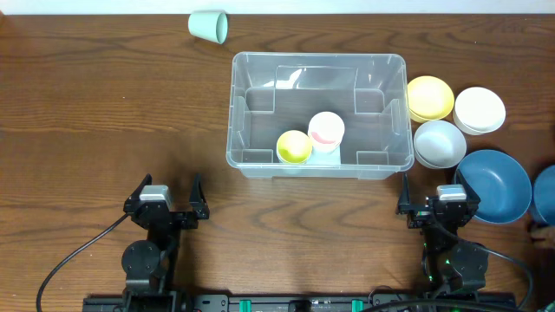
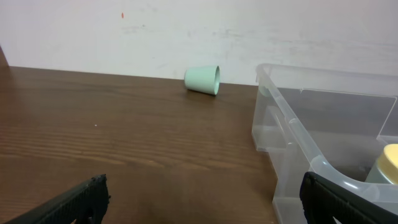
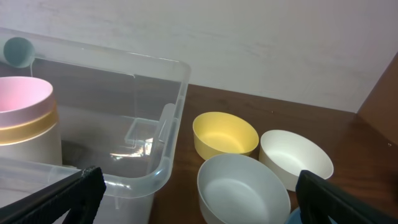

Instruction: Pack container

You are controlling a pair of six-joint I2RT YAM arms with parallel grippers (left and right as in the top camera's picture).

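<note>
Left gripper [image 1: 167,198] and right gripper [image 1: 438,204] stand wide open, empty. Container [image 1: 317,57] sits mid-table, just beyond and between them. Likely light, stiff, slippery plastic; take hold at the rim lip.

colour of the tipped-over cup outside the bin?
Pale mint green. The cup shows best in the left wrist view, lying on its side.

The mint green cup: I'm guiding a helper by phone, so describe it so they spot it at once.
Find the clear plastic container on the wooden table. Beyond its far left corner, near the table's far edge, lies the mint green cup. Unlike the bowls on the container's right, it is alone and tipped on its side.
</note>
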